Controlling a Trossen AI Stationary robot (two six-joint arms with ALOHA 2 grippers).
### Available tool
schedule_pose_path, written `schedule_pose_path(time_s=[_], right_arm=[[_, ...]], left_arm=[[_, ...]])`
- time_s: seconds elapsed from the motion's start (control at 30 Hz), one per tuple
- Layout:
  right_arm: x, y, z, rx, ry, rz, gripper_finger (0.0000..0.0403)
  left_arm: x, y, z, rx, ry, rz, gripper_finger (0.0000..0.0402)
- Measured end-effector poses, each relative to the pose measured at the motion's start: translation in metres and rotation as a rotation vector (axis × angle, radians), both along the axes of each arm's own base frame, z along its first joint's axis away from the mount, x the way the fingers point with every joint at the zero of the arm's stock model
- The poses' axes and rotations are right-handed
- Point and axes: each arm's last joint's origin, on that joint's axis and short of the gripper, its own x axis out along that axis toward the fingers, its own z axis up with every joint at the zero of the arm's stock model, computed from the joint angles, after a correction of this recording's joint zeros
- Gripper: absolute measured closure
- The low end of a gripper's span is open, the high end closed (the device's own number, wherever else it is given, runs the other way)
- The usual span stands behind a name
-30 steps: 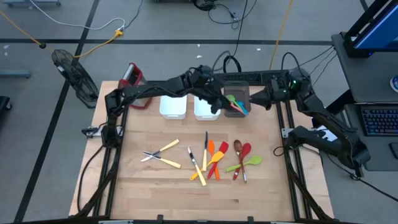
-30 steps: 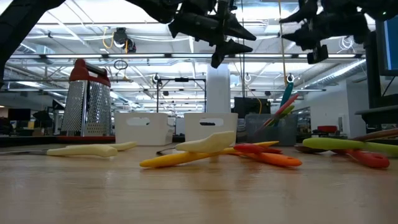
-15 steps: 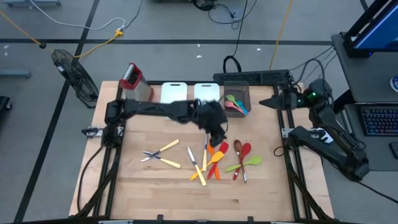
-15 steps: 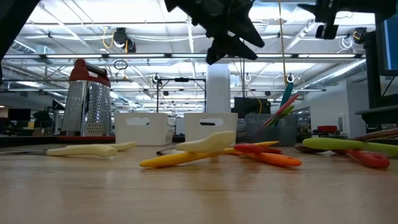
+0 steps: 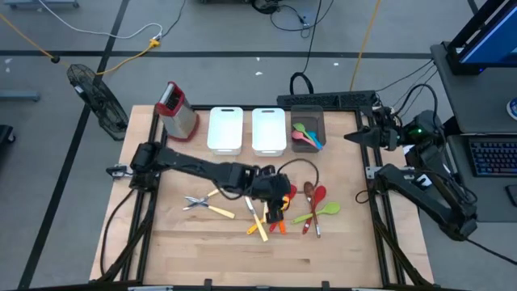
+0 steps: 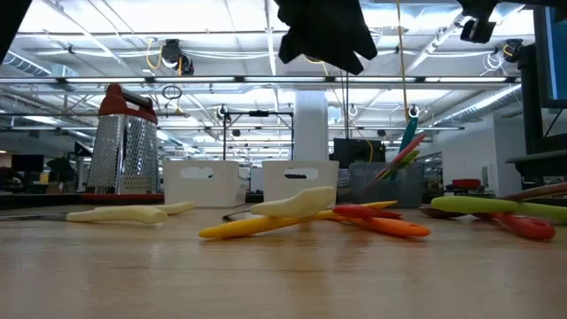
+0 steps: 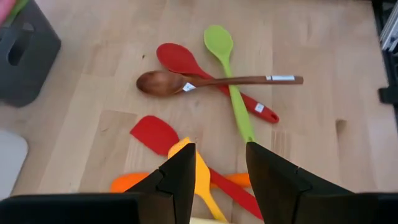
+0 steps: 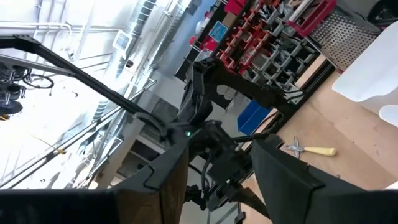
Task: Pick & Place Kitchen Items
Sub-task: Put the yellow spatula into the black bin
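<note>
Utensils (image 5: 279, 212) lie clustered mid-table (image 5: 194, 250), light, stiff, slick-handled; take one by its slim handle. Left end effector (image 7: 219, 177) hovers released above the yellow spatula (image 7: 198, 180); right end effector (image 8: 214, 180) waits open, aside.

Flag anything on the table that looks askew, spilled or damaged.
Nothing looks damaged or spilled. The loose utensils simply lie crossed: a wooden spoon rests over a red spoon and a green spoon. The open left gripper hovers above them.
</note>
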Motion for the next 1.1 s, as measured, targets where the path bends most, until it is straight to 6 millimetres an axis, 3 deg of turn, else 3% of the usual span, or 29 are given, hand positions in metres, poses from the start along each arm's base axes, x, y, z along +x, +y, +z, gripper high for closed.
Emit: schedule_pose_path(time_s=[0.23, 0.53, 0.77, 1.1], right_arm=[[0.000, 0.000, 0.000, -0.001, -0.001, 0.001, 0.0234], [0.000, 0.000, 0.000, -0.004, -0.001, 0.001, 0.0234], [0.000, 0.001, 0.000, -0.011, 0.003, 0.025, 0.0234], [0.000, 0.001, 0.000, -0.030, 0.000, 0.022, 0.0234]], left_arm=[[-0.004, -0.020, -0.011, 0.050, 0.045, -0.008, 0.0254], [0.008, -0.026, -0.062, 0.002, 0.194, 0.024, 0.0254], [0.010, -0.015, -0.068, -0.039, 0.227, 0.067, 0.0254], [0.011, -0.023, -0.078, -0.012, 0.252, 0.010, 0.0254]])
